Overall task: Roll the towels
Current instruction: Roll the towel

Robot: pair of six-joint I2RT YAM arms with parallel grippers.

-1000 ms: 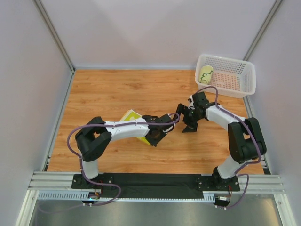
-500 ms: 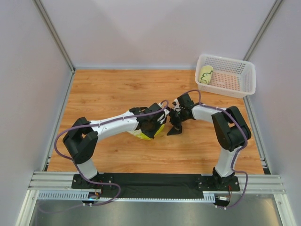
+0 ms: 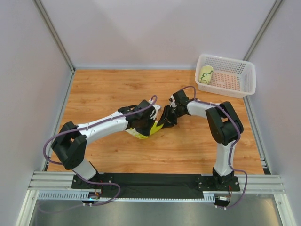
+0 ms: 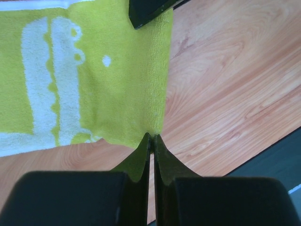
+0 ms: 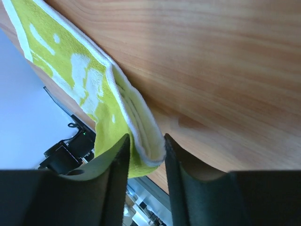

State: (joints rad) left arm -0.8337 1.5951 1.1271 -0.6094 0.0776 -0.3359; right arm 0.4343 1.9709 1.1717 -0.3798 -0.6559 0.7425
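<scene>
Left gripper (image 4: 151,139): fingers pressed together, clamped on a corner of the loose towel (image 4: 94,70), lime-green face towards the wrist camera.
Right gripper (image 5: 146,139): jaws wide a second ago, now drawn in around a folded edge of the same towel, pads against both sides of the fold.
Change of position: grippers a little apart a second ago, now just beside each other near the middle of the table (image 3: 103,89). Towel no longer lying flat under the left arm, now bunched and partly raised between the two.
Meaning for the task: judged as the gripping stage, with the cloth held at two points along one side and ready to be turned over on itself. No roll formed in it yet.
Place of loose towel: about midway between the left and right edges, somewhat nearer the near edge than the far one.
Place of rolled towel (image 3: 205,74): inside the basket (image 3: 247,77), at the far right corner.
Towels: two in view, one loose and one rolled.
Baskets: one, white and perforated.
Grippers: two, both on the loose towel.
</scene>
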